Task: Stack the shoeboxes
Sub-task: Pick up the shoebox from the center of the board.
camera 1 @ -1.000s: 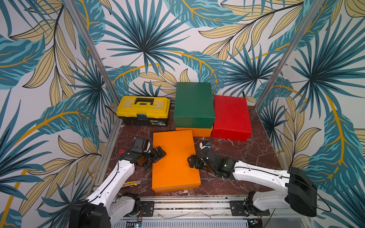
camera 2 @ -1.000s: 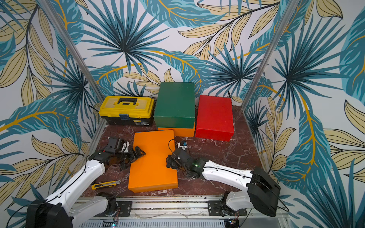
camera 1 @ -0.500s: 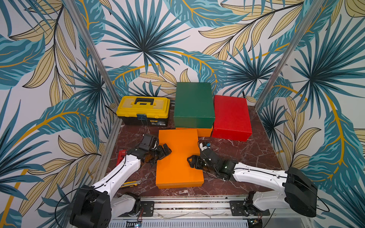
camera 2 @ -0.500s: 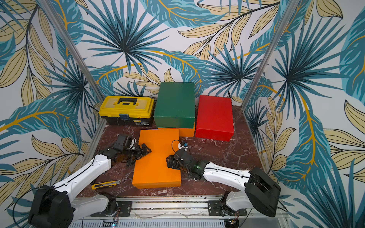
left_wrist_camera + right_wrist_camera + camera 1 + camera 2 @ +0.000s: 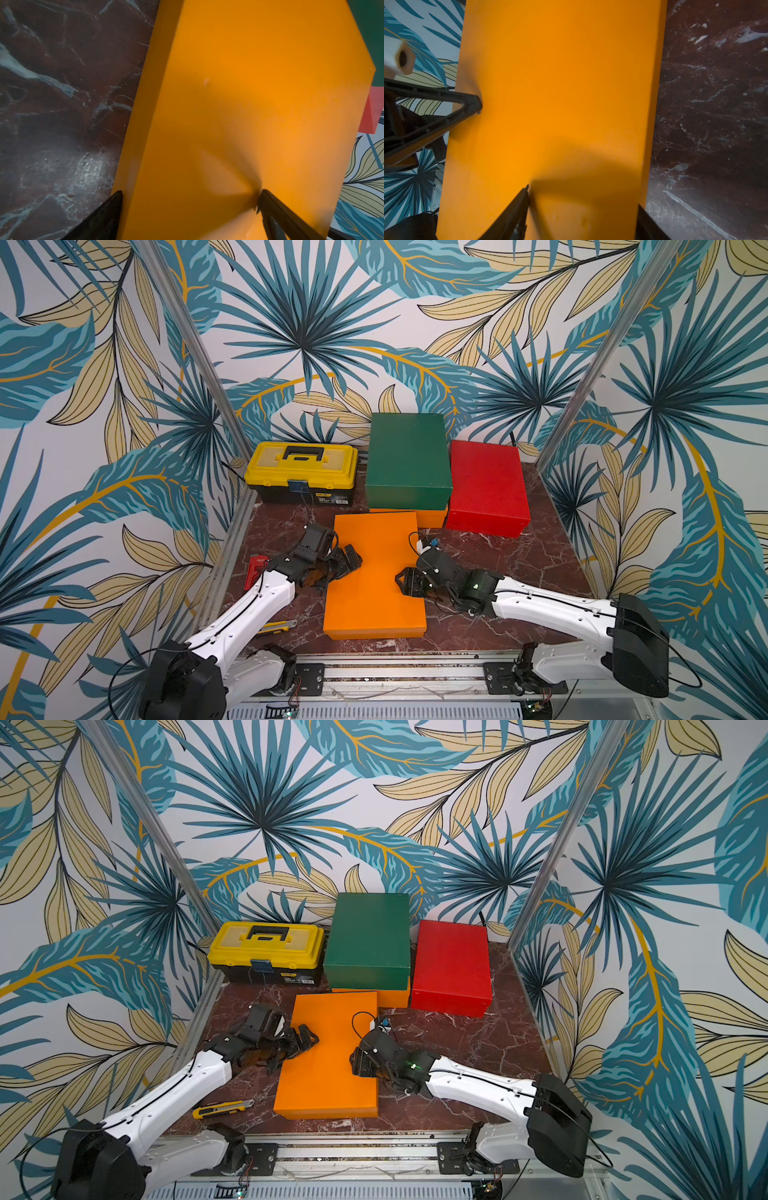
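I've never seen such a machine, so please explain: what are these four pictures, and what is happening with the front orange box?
It's a robot with two white arms, each ending in a pincer. Two pictures look down from overhead, side by side; two come from cameras on the wrists. On the marble table stand a red box, a green box atop a second orange box, a yellow toolbox and a utility knife. The left pincer and the right pincer straddle opposite long edges of the front orange box. The left one is open; whether the right grips, I cannot tell.
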Robot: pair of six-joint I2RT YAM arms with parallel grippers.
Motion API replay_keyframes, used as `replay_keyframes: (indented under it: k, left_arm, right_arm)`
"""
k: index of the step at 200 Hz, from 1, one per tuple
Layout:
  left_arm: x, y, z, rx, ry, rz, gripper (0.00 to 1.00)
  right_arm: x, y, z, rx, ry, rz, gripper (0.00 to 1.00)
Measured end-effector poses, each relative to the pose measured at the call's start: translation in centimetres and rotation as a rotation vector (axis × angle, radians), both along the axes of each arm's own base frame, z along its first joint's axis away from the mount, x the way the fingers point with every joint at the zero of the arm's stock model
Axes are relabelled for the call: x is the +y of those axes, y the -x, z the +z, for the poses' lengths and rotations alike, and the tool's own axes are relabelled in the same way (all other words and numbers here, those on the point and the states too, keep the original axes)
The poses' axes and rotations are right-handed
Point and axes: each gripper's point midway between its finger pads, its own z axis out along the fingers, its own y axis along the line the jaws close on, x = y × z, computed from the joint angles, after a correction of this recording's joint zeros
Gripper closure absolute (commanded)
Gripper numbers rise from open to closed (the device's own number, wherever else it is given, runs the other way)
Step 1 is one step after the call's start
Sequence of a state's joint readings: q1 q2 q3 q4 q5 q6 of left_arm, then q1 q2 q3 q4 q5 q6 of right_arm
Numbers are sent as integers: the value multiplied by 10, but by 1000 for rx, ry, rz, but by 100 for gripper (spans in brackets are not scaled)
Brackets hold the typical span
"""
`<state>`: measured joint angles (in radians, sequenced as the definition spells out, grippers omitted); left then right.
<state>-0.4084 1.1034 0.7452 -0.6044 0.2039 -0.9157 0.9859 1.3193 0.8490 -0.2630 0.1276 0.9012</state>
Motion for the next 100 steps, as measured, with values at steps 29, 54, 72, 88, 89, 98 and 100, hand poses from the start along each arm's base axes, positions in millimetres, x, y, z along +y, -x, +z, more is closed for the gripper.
replay_keyframes:
  k: [29, 54, 72, 88, 89, 98, 100]
  left_arm:
    - [6, 7, 5, -7, -15, 12, 0]
    - [9, 12, 8, -3, -15, 25, 0]
    - [11, 14, 10, -4, -16, 31, 0]
    - [12, 15, 12, -6, -13, 38, 0]
    - [12, 16, 12, -7, -13, 38, 0]
    - [12, 16, 14, -7, -11, 41, 0]
    - [13, 17, 14, -8, -12, 42, 0]
  right_arm:
    - [6, 5, 5, 0, 0, 29, 46]
    - [8, 8, 7, 3, -3, 42, 51]
    - [10, 9, 10, 3, -4, 50, 51]
    - [11, 10, 14, 2, 1, 56, 51]
    - [11, 10, 14, 2, 1, 56, 51]
    - [11, 10, 16, 3, 4, 57, 52]
    - [11, 10, 16, 3, 3, 58, 52]
